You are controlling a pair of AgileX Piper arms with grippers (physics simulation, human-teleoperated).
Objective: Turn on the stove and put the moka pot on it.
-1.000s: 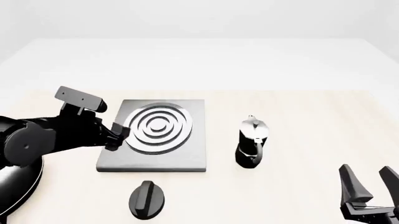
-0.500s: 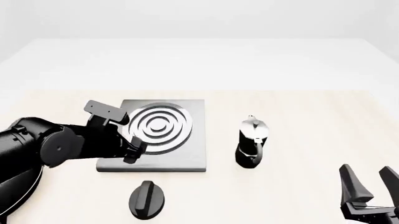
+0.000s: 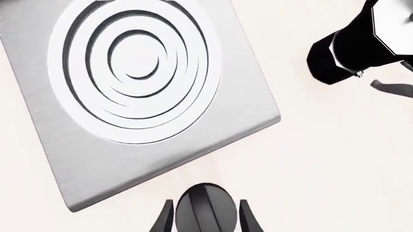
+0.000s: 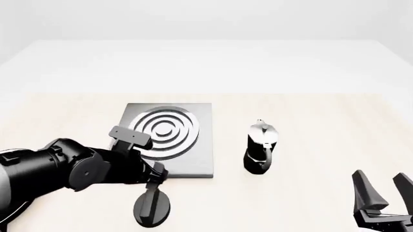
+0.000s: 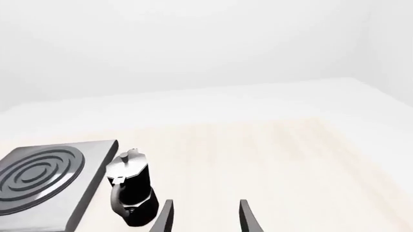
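Left gripper (image 4: 154, 180) poised over the knob (image 4: 152, 207), fingers spread to either side of it in the wrist view, grasping nothing; its arm (image 4: 65, 169) covers the near left corner of the stove (image 4: 197, 154). The knob lies just in front of the stove. Moka pot (image 4: 260, 146) upright on the table (image 4: 310, 121), right of the stove, apart from it. Right gripper (image 4: 385, 194) farther right, nearer the camera, fingers apart and empty.

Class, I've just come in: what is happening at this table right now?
The left gripper hangs open over the round black knob, a finger on either side, not yet closed on it. The stove has nothing on its rings. The moka pot stands upright on the table beside it, untouched. The right gripper waits open, well short of the pot.
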